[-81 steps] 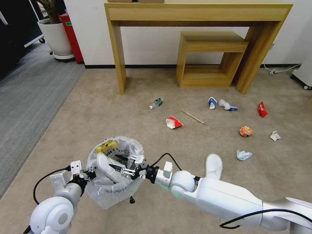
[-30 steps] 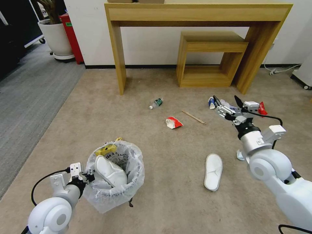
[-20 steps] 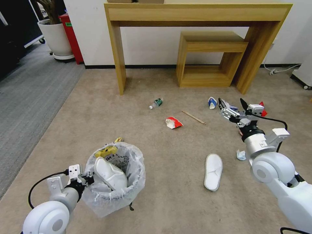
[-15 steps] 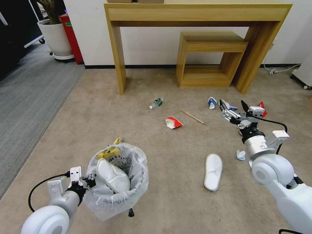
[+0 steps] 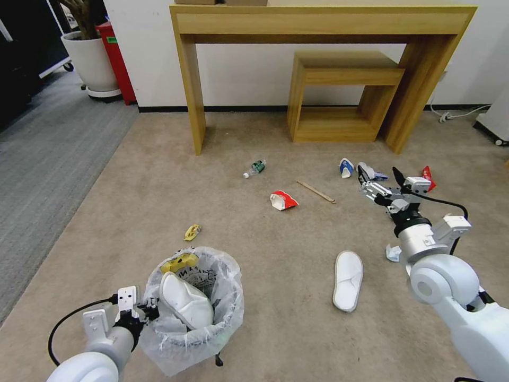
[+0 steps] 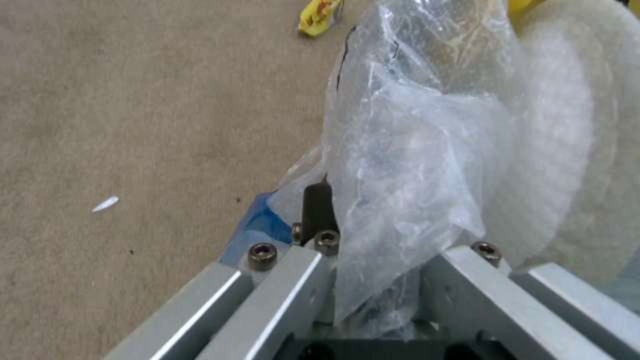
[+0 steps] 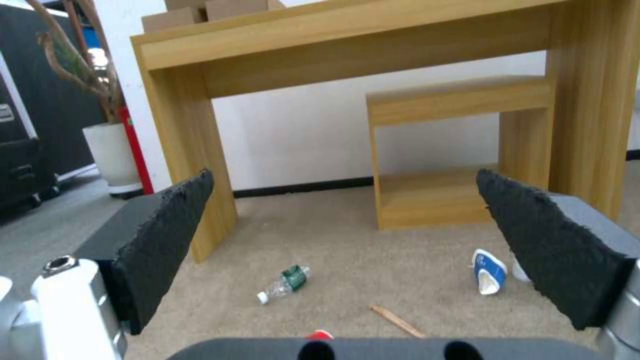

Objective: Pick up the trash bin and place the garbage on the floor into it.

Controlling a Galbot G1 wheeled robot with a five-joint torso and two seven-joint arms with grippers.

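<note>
Trash bin [image 5: 193, 310] has dropped lower and nearer the robot than a moment ago, uncovering a yellow wrapper [image 5: 192, 232] on the floor [image 5: 132, 201] just beyond it. Left gripper [image 5: 139, 313] fingers pinch the bin's bag-lined rim at its left side; white slipper [image 5: 184, 298] inside. Right gripper [image 5: 383, 183] hovers far right of the bin, fingers [image 7: 157, 235] spread wide, holding nothing; blue-white cup [image 5: 345, 167] and green-labelled bottle [image 5: 254, 168] lie beyond them, untouched.

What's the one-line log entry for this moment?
left claw: shut on trash bin rim, bin held | right claw: open, above floor litter | slipper: on floor
</note>
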